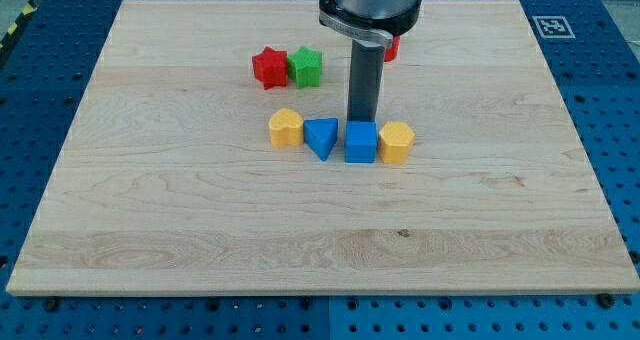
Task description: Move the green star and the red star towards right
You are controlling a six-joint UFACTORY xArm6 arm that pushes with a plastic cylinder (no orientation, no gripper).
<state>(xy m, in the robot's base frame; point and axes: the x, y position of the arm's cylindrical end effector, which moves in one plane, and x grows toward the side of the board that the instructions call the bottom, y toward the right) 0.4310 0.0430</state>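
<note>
The red star (267,67) and the green star (306,67) lie side by side, touching, in the upper middle of the wooden board (150,210), red on the view's left. My tip (362,119) stands to the right of and below the green star, just above the blue cube (360,142). The rod rises from there to the arm's dark head at the view's top.
A row lies below the stars: a yellow block (286,128), a blue triangle (321,137), the blue cube, and a yellow block (396,142). A red block (393,48) shows partly behind the rod. A marker tag (551,26) sits at the board's top right corner.
</note>
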